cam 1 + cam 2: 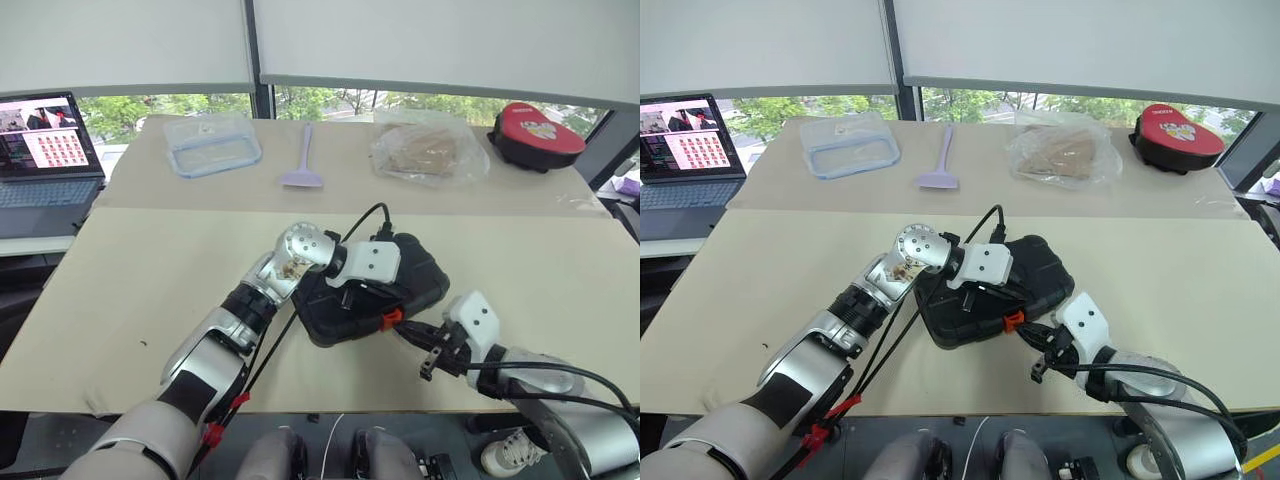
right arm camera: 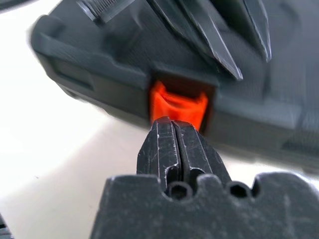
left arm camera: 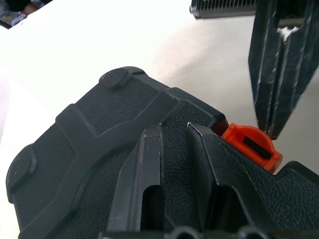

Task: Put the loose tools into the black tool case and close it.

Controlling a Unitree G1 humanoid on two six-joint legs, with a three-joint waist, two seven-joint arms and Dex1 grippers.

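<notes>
The black tool case [image 1: 425, 275] lies shut on the beige table, its orange latch [image 1: 391, 319] on the near edge. My left gripper [image 3: 174, 132] lies on top of the lid, its fingers a narrow gap apart with nothing between them. My right gripper [image 2: 173, 124] is shut, its tips right at the orange latch [image 2: 178, 104], and I cannot tell whether they touch it. From the left wrist, that right gripper [image 3: 279, 74] hangs just beside the latch [image 3: 249, 147]. The loose tools are out of view.
At the back of the table are a clear lidded container [image 1: 212, 143], a lilac spatula [image 1: 303, 170], a crumpled plastic bag [image 1: 428, 148] and a red-topped case [image 1: 535, 135]. A laptop [image 1: 45, 150] stands at the far left. A black cable [image 1: 365, 218] loops over my left wrist.
</notes>
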